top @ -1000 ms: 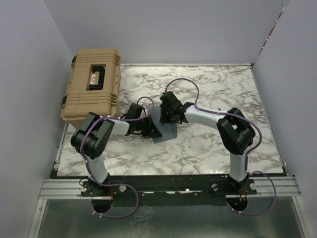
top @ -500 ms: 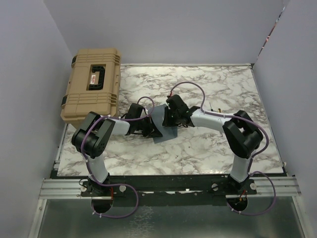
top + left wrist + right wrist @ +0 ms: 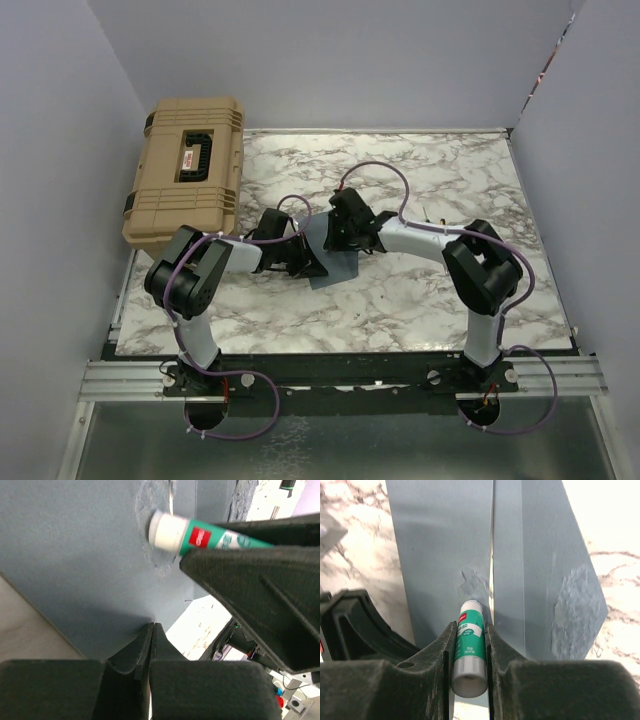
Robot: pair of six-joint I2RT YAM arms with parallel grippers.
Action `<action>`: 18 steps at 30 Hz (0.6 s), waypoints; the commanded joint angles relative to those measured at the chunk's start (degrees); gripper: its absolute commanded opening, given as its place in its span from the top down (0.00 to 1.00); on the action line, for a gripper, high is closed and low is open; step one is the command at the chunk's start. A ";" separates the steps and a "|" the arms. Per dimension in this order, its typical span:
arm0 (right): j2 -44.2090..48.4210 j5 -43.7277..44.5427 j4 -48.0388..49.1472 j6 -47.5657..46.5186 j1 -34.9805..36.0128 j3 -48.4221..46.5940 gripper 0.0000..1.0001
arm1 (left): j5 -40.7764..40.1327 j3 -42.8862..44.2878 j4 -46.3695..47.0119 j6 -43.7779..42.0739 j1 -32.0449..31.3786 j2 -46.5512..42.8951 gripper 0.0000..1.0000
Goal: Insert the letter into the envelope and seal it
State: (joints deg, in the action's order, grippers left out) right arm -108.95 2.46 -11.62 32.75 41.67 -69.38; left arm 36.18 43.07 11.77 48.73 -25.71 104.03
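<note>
The envelope (image 3: 337, 264) lies flat near the middle of the table (image 3: 450, 300), and both arms cover most of it from above. The right claw (image 3: 470, 626) clenches a green glue stick (image 3: 469, 647), its tip touching the blue paper. The left claw (image 3: 152, 628) is squeezed shut at the envelope's edge; I cannot tell if paper is between its fingers. A thin pale strip (image 3: 491, 587) shows in a slit, too small to name. A tan case (image 3: 190, 180) sits on the far left corner. The right side and near edge have open room.
</note>
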 commanded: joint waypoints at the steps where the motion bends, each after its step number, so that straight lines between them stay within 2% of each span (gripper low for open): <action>1: -6.47 7.29 -5.41 0.67 -0.34 -0.75 0.99 | -11.44 -3.30 -7.38 -3.64 -0.04 4.85 1.00; 5: -8.30 5.60 -6.35 -0.16 -0.30 -2.40 0.99 | -10.64 -2.76 -7.41 -4.07 -0.04 4.89 1.00; 16: 3.95 -3.68 -4.53 -1.79 0.62 11.39 0.99 | -10.54 -1.89 -7.25 -3.72 -0.05 4.87 1.00; 18: 4.30 -3.40 -4.00 -1.75 0.64 11.31 0.99 | -10.69 -1.81 -7.23 -3.82 -0.07 4.78 1.00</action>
State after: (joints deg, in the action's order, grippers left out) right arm -103.96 1.72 -7.99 32.93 41.67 -61.89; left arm 36.45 43.20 12.03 48.75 -25.71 104.20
